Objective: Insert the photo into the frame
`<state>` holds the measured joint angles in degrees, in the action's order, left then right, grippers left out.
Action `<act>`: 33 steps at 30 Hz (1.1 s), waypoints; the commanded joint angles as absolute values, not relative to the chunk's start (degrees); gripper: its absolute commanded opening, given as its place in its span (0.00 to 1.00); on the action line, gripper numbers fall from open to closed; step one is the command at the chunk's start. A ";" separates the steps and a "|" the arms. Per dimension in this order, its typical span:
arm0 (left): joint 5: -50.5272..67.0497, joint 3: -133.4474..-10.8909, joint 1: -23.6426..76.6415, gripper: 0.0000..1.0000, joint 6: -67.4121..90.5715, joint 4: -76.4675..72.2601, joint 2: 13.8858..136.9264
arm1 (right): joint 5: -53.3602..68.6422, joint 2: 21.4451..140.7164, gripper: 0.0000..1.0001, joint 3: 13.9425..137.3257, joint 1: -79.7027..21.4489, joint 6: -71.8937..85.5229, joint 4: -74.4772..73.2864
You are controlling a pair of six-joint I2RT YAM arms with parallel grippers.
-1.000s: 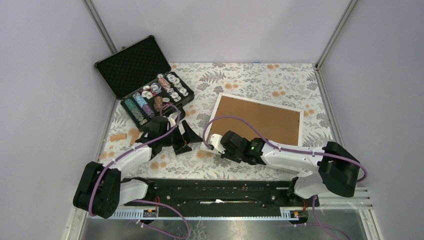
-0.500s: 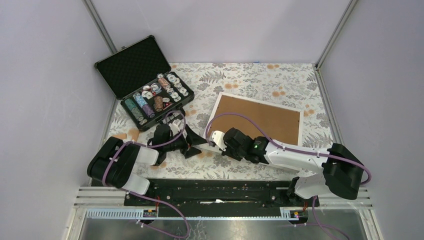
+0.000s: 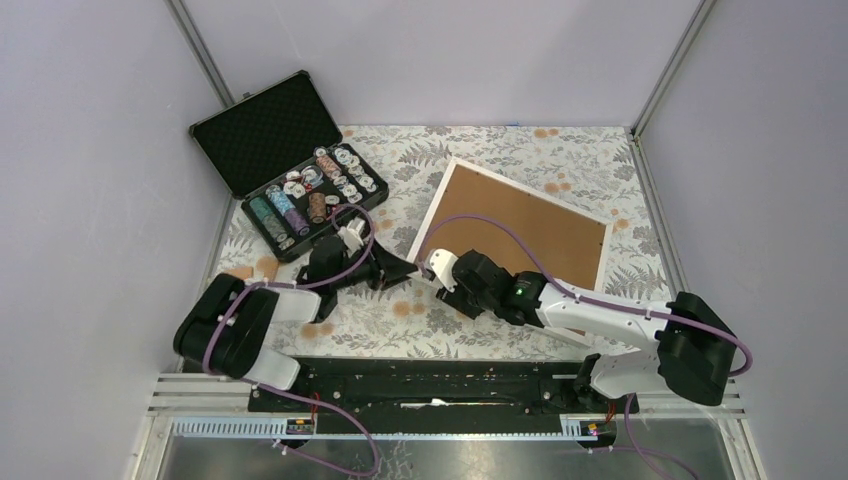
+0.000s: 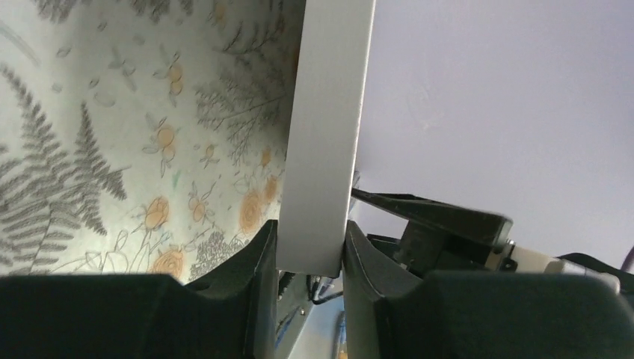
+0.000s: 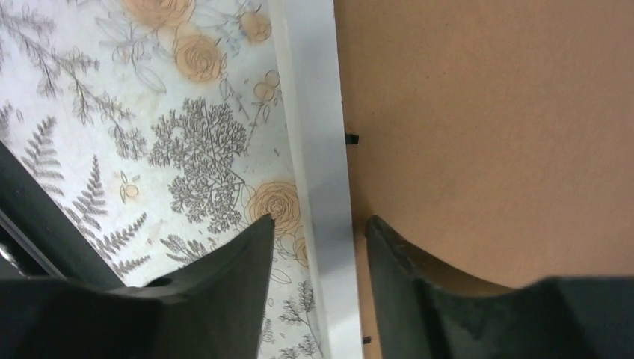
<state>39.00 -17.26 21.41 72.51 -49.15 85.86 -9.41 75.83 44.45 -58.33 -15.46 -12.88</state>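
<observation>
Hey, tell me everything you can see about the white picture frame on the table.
The frame is thin, white and rectangular. It is back-up and skewed, its left end held above the floral tablecloth. A plain brown backing board fills it, with small black tabs at its edge. Near its near-left corner the left gripper clamps the rail, while the open right gripper straddles it.

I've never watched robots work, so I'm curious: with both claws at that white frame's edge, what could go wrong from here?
Only the left gripper pinches the frame, near one corner. The right gripper straddles the rail with gaps on both sides, so the frame may pivot or slip. A swinging frame might also knock the open chip case close by.
</observation>
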 commanded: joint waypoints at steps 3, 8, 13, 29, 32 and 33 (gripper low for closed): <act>38.89 -29.08 20.24 0.00 66.07 -30.55 74.32 | -11.78 71.51 0.95 47.12 -59.14 -2.43 -11.48; 40.45 -38.28 19.15 0.00 67.77 -18.66 71.39 | -22.25 74.16 1.00 58.43 -62.75 8.77 -23.28; 36.25 -49.04 18.62 0.00 68.47 -6.79 69.00 | -65.90 83.66 1.00 65.57 -74.70 16.87 -34.29; 35.62 -60.28 15.65 0.00 67.93 8.47 67.35 | -90.23 108.38 0.92 87.31 -73.58 58.60 -85.40; 35.03 -61.91 15.56 0.00 67.76 10.15 66.71 | -90.44 108.43 0.68 87.39 -73.52 59.33 -85.50; 34.90 -62.55 15.49 0.00 67.76 10.42 66.57 | -90.66 108.65 0.62 87.74 -73.36 59.04 -85.50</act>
<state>35.16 -56.60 16.64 68.90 13.63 70.85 -83.99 109.06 85.62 -74.61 53.45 -79.68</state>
